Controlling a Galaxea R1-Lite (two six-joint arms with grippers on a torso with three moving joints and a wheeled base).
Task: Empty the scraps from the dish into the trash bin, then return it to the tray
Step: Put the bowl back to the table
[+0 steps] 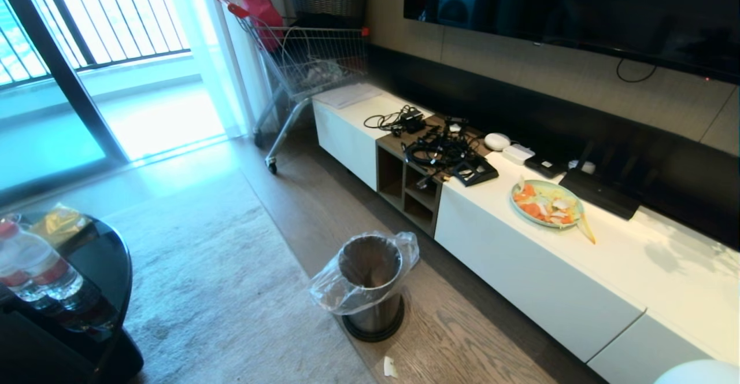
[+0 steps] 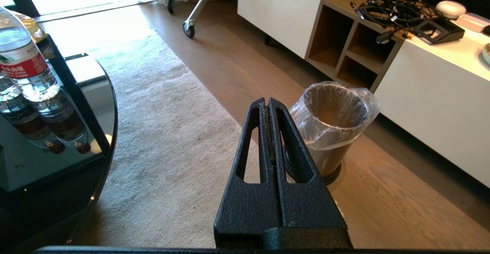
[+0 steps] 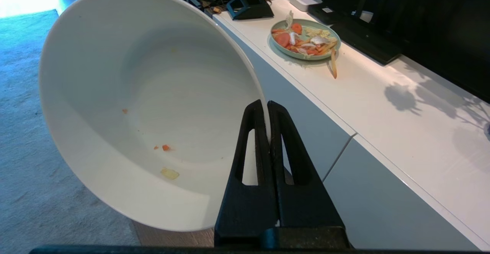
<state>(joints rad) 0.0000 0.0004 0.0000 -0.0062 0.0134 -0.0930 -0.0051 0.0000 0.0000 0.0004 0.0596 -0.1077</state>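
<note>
Right wrist view is showing the right gripper (image 3: pixel 268 110) pinching the rim of the bowl (image 3: pixel 145 105), its jaws closed tight on the thin white edge. The bowl is hanging tilted on its side, and only a few small scraps (image 3: pixel 165 147), orange and pale yellow, are sticking to its inner wall. The left gripper (image 2: pixel 267 106) is hanging over the floor with its jaws pressed together and holding nothing. Just past it the bin (image 1: pixel 370 283) is standing upright on the wood floor, near the front of the white cabinet (image 1: pixel 537 274), with its clear liner (image 1: pixel 335 294) folding over the rim. Farther away, a green plate (image 1: pixel 546 203) with carrot and leafy pieces is lying on the cabinet top, near its front edge. No tray is showing in any view.
</note>
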